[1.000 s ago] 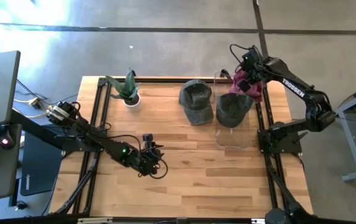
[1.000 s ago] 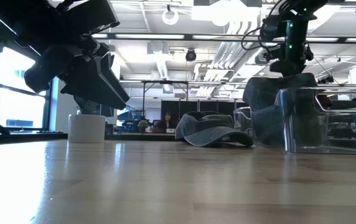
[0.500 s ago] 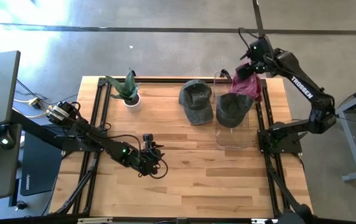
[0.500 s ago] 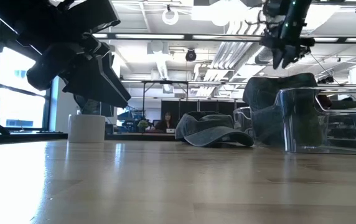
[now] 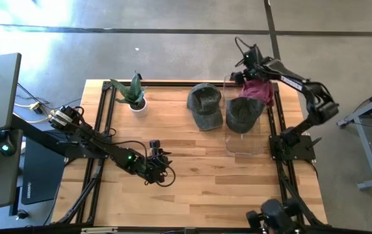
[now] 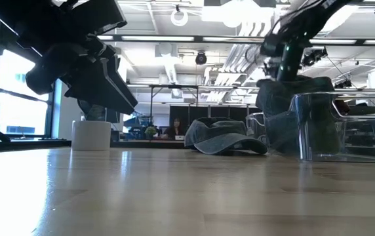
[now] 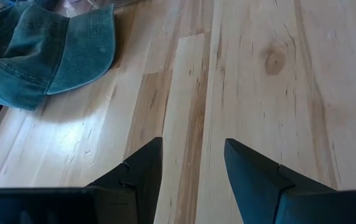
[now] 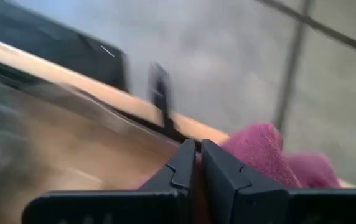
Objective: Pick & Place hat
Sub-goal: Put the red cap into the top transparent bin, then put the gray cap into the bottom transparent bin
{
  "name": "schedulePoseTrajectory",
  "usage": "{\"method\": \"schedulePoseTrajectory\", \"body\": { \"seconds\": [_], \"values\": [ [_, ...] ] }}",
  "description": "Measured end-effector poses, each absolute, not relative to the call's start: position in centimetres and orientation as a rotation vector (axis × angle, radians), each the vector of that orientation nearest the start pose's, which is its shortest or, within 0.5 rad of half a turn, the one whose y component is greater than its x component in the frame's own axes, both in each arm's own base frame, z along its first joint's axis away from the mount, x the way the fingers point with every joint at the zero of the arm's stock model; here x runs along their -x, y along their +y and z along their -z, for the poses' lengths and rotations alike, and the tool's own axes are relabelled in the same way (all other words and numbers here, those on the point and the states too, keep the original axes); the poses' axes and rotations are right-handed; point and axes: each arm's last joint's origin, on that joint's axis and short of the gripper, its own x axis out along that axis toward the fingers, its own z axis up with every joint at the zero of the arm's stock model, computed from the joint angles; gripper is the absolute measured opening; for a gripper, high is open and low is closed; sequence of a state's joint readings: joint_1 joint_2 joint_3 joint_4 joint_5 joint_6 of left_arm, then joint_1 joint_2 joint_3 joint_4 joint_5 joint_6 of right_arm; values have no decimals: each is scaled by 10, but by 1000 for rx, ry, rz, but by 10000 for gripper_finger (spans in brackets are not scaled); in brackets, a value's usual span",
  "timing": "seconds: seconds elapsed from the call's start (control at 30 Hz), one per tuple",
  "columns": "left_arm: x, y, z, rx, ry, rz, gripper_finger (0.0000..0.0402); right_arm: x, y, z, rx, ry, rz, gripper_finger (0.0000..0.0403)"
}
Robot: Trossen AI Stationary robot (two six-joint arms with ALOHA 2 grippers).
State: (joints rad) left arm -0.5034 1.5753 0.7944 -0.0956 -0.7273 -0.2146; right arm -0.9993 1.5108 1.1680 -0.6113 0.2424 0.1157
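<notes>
Wide bare planks across the near half of the table (image 5: 225,195), blocked only by the left gripper (image 5: 158,170) left of centre. Far side crowded: potted plant (image 5: 132,94) far left, green cap (image 5: 204,105) mid, clear bin (image 5: 246,140) right with a second cap (image 5: 242,114) and pink hat (image 5: 260,91), right gripper (image 5: 243,73) above. Narrow gap between plant and cap.

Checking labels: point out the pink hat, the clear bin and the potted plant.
pink hat (image 5: 261,91), high view, on its crown.
clear bin (image 5: 246,147), high view, on its bare floor.
potted plant (image 5: 134,91), high view, on its leaves.
</notes>
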Motion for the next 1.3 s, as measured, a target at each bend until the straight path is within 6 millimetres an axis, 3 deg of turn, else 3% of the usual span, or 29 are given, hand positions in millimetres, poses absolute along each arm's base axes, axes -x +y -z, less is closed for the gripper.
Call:
{"method": "schedulePoseTrajectory", "body": {
  "seconds": [0.13, 0.27, 0.43, 0.57, 0.7, 0.8, 1.03, 1.17, 1.3],
  "values": [
    [-267, -125, -169, -304, 683, -288, 166, -157, -273, -247, -471, 1074, 1283, 24],
    [-267, -125, -169, -307, 680, -296, 166, -154, -271, -250, -420, 1141, 1339, 5],
    [-268, -125, -169, -306, 677, -296, 166, -155, -251, -282, -315, 1049, 1337, 10],
    [-268, -125, -170, -303, 673, -296, 166, -158, -221, -314, -204, 951, 1301, 13],
    [-269, -126, -171, -293, 659, -297, 166, -175, -171, -333, -137, 862, 1120, 3],
    [-272, -124, -172, -269, 638, -305, 166, -196, -122, -323, -83, 792, 935, 3],
    [-293, -94, -183, -184, 595, -401, 166, -225, 11, -264, -90, 616, 395, 2],
    [-320, -57, -208, -203, 553, -365, 166, -218, 78, -227, -167, 463, 162, 1],
    [-348, -9, -231, -191, 486, -190, 175, -198, 123, -196, -260, 287, 41, 2]
  ]
}}
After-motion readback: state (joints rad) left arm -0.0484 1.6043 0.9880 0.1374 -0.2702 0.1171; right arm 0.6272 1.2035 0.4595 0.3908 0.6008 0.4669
